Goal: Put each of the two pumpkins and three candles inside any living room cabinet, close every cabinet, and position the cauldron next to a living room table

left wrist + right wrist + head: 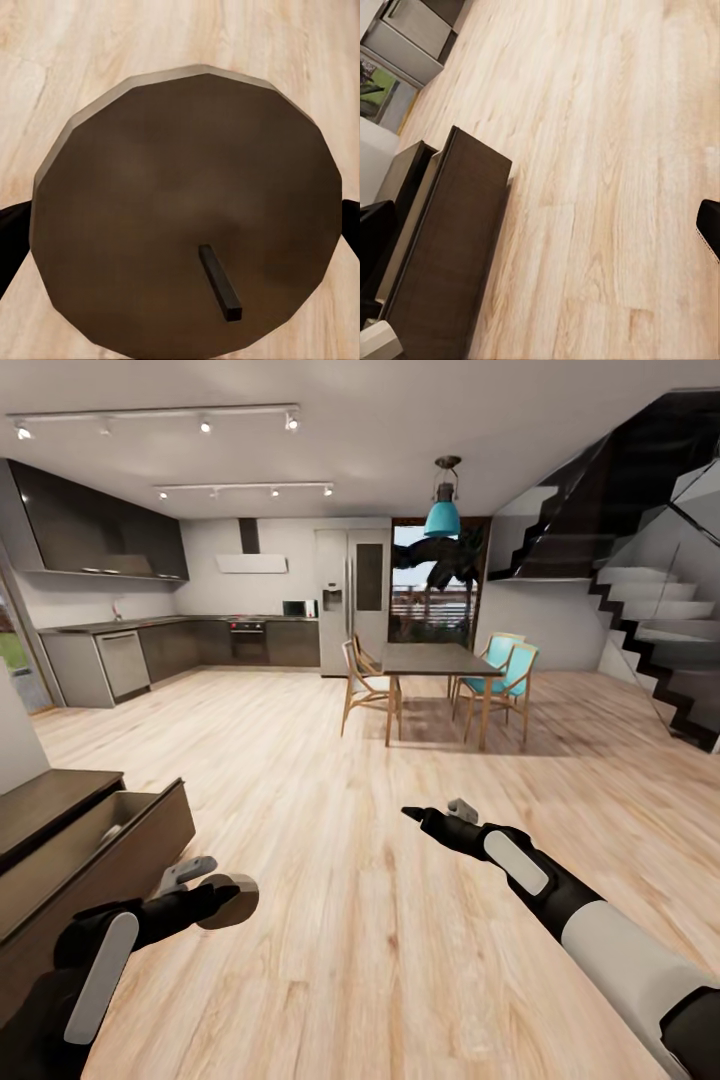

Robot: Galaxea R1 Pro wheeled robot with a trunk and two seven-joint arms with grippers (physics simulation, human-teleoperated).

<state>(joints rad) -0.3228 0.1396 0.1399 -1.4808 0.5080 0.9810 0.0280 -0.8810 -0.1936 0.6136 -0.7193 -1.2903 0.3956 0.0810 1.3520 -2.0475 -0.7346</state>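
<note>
1. The left gripper is clamped on a candle, a stubby beige cylinder, above the wood floor just beside the cabinet.
2. In the left wrist view the candle's flat end with its short dark wick sits between the dark fingers.
3. The cabinet's top drawer stands pulled out.
4. The right gripper hangs over bare floor, well apart from the cabinet; I cannot tell how wide it stands.
5. Beyond the cabinet stands a dining table with chairs.

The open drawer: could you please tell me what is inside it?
A pale interior wall and a small greyish shape, too unclear to name, show inside the drawer. Its front panel covers its bottom.
</note>
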